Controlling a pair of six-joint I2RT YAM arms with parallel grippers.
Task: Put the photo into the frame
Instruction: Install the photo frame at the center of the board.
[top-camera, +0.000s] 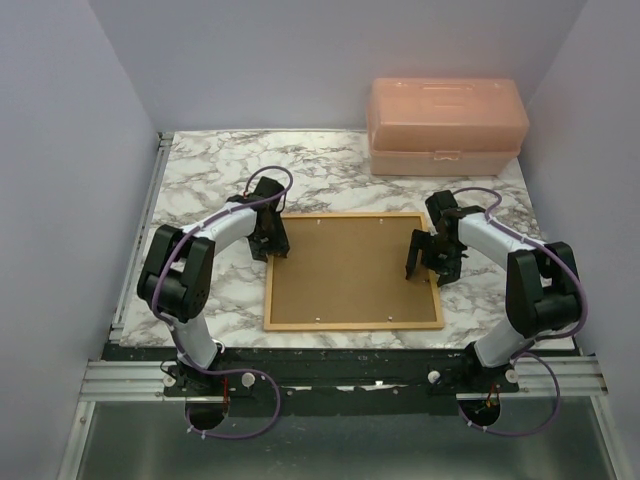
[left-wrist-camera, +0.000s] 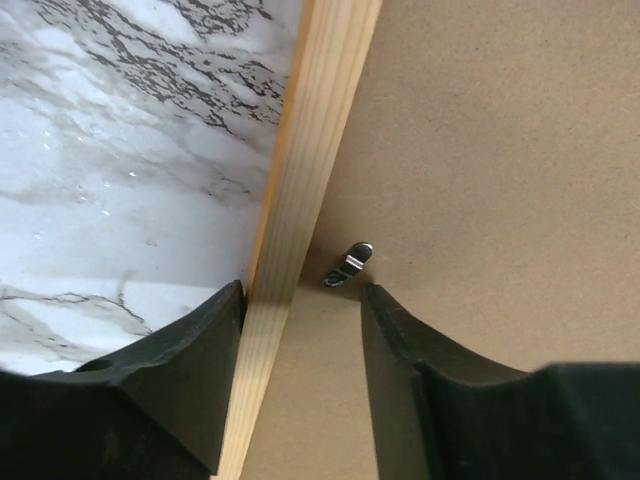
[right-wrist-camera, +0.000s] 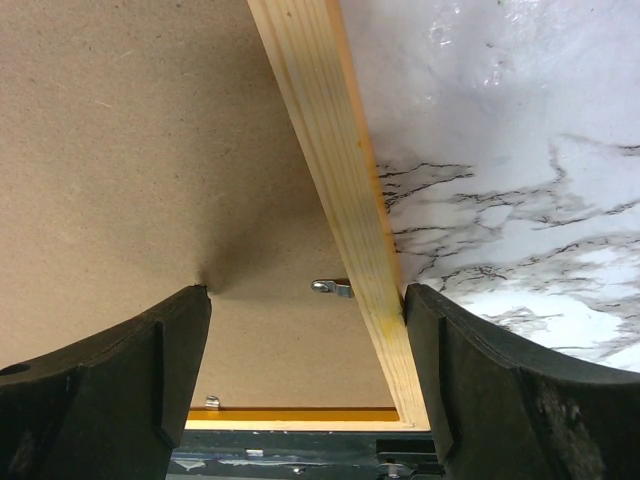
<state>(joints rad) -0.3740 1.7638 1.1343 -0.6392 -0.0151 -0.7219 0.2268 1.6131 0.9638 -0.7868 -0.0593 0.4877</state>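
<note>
With left fingers (left-wrist-camera: 210, 335) and right fingers (right-wrist-camera: 160, 350) open astride the frame (left-wrist-camera: 300, 150), each clip (left-wrist-camera: 348, 265) between them is best turned gently.

- Two things are carried by a white-and-grey marbled counter (top-camera: 200, 180).
- An orange wooden frame (top-camera: 352, 325) is laid flat near the front, filled by a brown board (top-camera: 345, 270).
- A pink box (top-camera: 445, 125) is set at the far right.

Your frame (top-camera: 354, 325) lies flat, back up, at the middle of the marble table (top-camera: 200, 170), its thin orange wooden border around a brown backing board (top-camera: 350, 270)
</note>
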